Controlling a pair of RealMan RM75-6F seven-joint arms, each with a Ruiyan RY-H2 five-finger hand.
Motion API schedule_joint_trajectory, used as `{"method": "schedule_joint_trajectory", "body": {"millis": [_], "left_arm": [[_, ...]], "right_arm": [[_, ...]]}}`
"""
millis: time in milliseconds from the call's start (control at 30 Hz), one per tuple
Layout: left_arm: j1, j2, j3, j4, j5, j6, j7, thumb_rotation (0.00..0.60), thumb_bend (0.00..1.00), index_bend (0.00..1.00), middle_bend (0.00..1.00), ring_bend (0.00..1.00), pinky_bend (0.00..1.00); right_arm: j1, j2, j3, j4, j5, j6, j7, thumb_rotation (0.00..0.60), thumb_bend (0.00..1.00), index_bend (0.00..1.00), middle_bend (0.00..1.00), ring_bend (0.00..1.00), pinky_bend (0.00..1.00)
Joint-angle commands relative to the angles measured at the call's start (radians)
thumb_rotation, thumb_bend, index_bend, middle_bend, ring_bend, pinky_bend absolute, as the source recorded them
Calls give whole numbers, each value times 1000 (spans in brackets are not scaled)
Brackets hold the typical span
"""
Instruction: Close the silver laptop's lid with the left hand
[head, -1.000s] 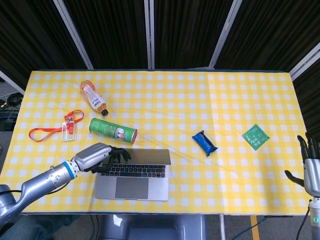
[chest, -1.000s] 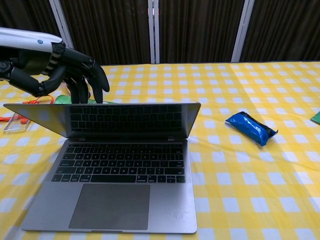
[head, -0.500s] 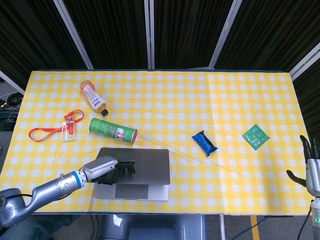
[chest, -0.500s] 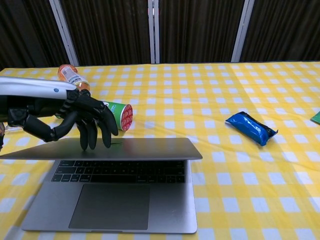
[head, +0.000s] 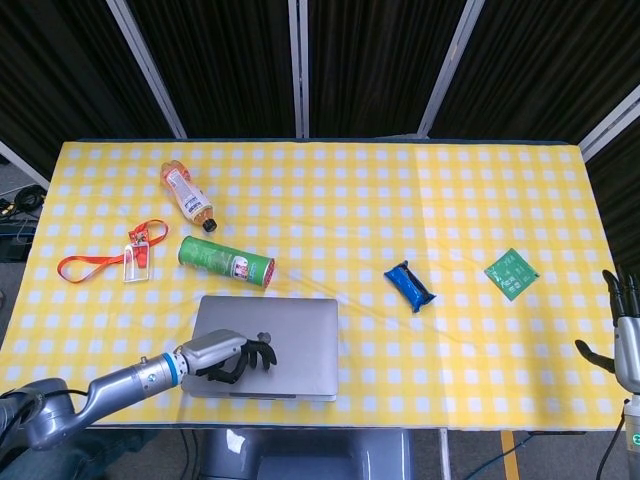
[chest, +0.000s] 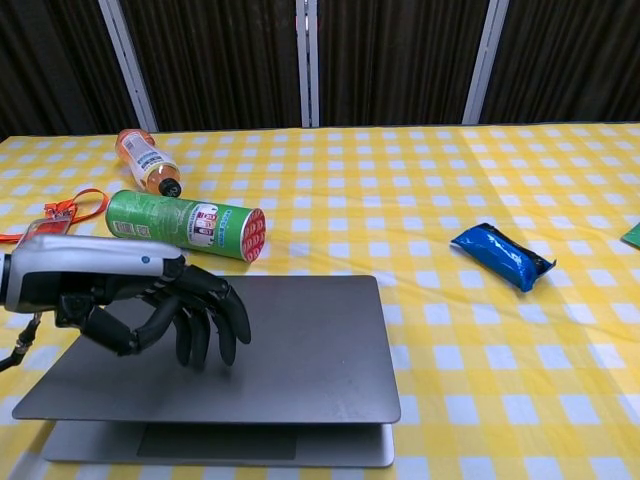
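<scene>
The silver laptop lies at the table's front, left of centre. Its lid is nearly down, with a thin gap left over the base at the front edge in the chest view. My left hand rests on the lid's left part, fingers curled downward and their tips pressing the lid. It holds nothing. My right hand hangs past the table's right front corner, fingers spread and upright, away from everything.
A green snack can lies just behind the laptop. An orange drink bottle and an orange lanyard with a badge lie at the back left. A blue packet and a green sachet lie to the right.
The lid has swung from half open to almost flat on the base. My left hand has come down and toward me with it. The right hand has barely moved.
</scene>
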Motion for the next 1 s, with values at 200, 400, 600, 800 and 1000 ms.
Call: {"method": "schedule_joint_trajectory", "body": {"millis": [200, 400, 600, 800, 1000], "left_arm": [[-7, -61, 39, 45, -22, -16, 12, 600, 1000, 286, 315, 361, 361], [2, -74, 47, 53, -21, 35, 7, 600, 1000, 298, 315, 361, 361], [48, -12, 14, 18, 22, 254, -8, 598, 1000, 307, 299, 350, 335], [155, 99, -51, -36, -48, 450, 246, 515, 438, 168, 39, 24, 17], [422, 84, -115, -143, -262, 790, 830, 508, 15, 13, 0, 0, 0]], "right_arm": [[0, 2, 0, -1, 0, -1, 3, 600, 0, 25, 0, 0, 0], [-1, 6, 1, -3, 0, 1, 10, 600, 0, 26, 0, 0, 0], [-3, 9, 1, -5, -2, 3, 18, 600, 0, 26, 0, 0, 0], [-5, 13, -3, -16, -17, 12, 20, 600, 0, 26, 0, 0, 0], [-8, 22, -15, -40, -41, 17, 19, 600, 0, 26, 0, 0, 0]]}}
